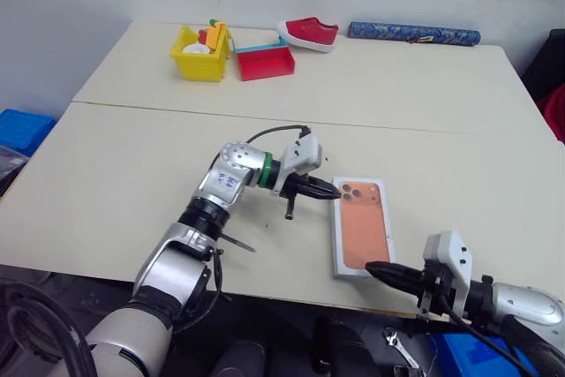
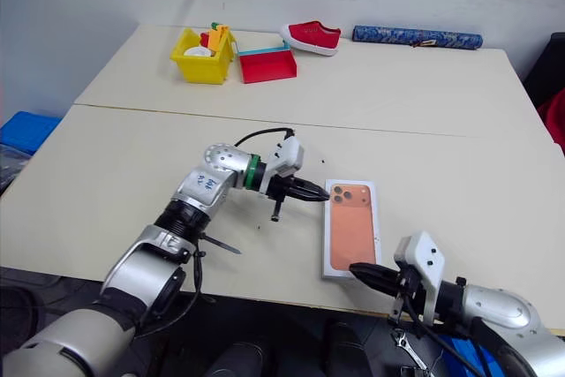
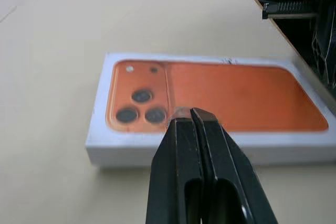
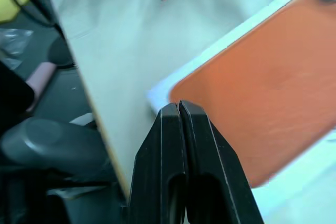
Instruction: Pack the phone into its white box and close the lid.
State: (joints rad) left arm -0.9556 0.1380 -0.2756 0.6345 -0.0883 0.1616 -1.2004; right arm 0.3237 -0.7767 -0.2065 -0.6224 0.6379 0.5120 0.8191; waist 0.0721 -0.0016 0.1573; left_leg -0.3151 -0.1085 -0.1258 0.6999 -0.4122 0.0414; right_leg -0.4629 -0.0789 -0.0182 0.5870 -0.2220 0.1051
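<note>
- Closest in, lower right of the head view: the right gripper (image 1: 371, 267), two black fingers pressed flat together with nothing between them. It pokes in from past the table's near edge, and its tip is right at the near end of the box.
- From the right wrist view the tip sits by the box's near corner. Honestly I can't tell if it's actually touching or just hovering over it.
- Next up, centre-right of the frame: the shallow white rectangular phone box (image 3: 121, 148), closed, lying flat on the pale beige tabletop (image 1: 132, 165) just in from the near edge.
- The flat copper-orange phone (image 1: 362, 227) with rounded corners is just a picture printed on top of that box, back side showing, with white rim showing all round it. Its square three-lens camera bump is at the far left corner.
- Just left of the box's far end: the left gripper (image 1: 335, 193), pointing toward the right of the frame. Fingers are shut tight and empty here too, with the tip at the box's edge right beside the camera bump.
- Way at the back, upper left of the frame: a yellow plastic bin (image 1: 201, 55) with some bits in it, and a red open tray (image 1: 265, 64) right next to it.
- Further right along the back edge: a red slip-on shoe (image 1: 309, 33), then a long blue patterned roll (image 1: 415, 34).
</note>
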